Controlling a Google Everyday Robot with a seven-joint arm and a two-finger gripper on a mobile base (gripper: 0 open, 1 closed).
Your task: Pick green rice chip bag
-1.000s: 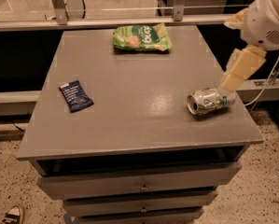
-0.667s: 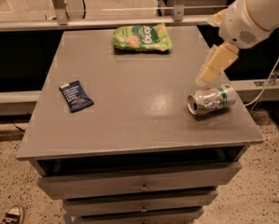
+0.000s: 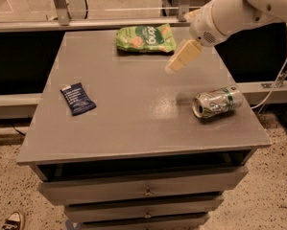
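Observation:
The green rice chip bag (image 3: 146, 39) lies flat at the far middle of the grey table (image 3: 128, 114), bright green with white lettering and pale crackers pictured. My gripper (image 3: 180, 58) hangs above the table on a white arm reaching in from the upper right. It is just right of and slightly nearer than the bag, not touching it, and holds nothing.
A silver-green drink can (image 3: 218, 102) lies on its side at the right of the table. A small dark blue wrapper (image 3: 77, 98) lies at the left. Drawers (image 3: 143, 190) sit under the tabletop. A metal rail (image 3: 85, 23) runs behind the table.
My arm and gripper have swung left and toward the far side, from above the can to beside the green bag. The bag, can and wrapper have not moved.

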